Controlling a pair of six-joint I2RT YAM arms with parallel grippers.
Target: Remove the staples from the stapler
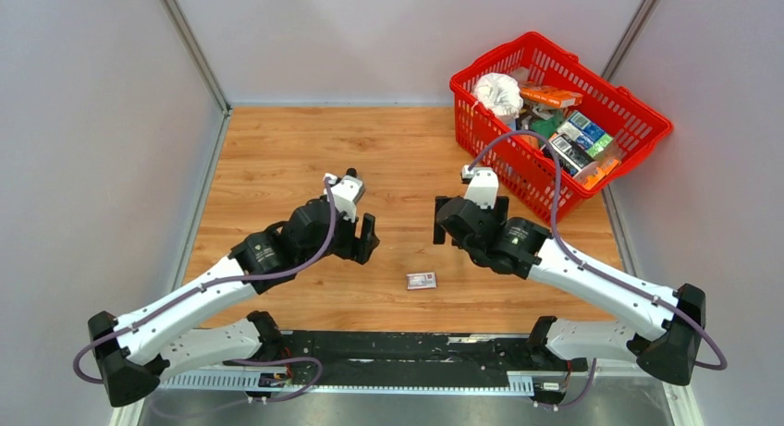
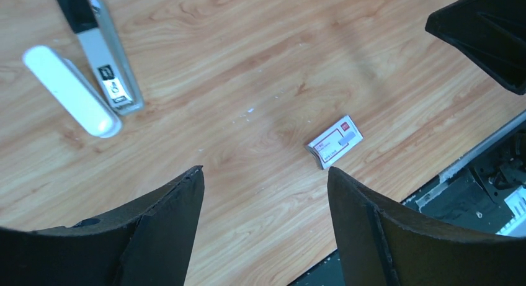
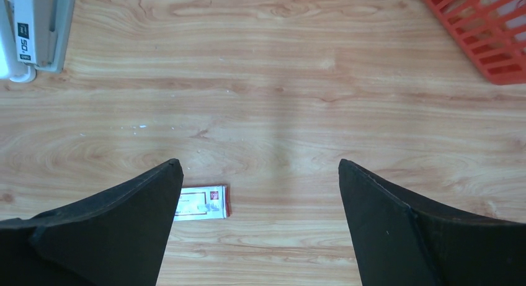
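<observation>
The stapler [image 2: 93,75] lies splayed open on the wood, its white top arm [image 2: 71,90] angled away from the grey metal magazine [image 2: 108,62]. Its end also shows in the right wrist view as the stapler [image 3: 37,25] at top left. In the top view it is hidden. No strip of staples shows; only tiny pale specks [image 2: 250,110] lie on the wood, too small to identify. My left gripper [image 2: 265,169] hangs open over bare table with nothing in it. My right gripper [image 3: 259,162] is open and empty too. They face each other, left gripper [image 1: 367,237] and right gripper [image 1: 442,221].
A small red-and-white box [image 1: 422,280] lies flat near the front edge, between the two grippers. A red basket [image 1: 638,121] full of packets stands at the back right. Grey walls close in the table on three sides.
</observation>
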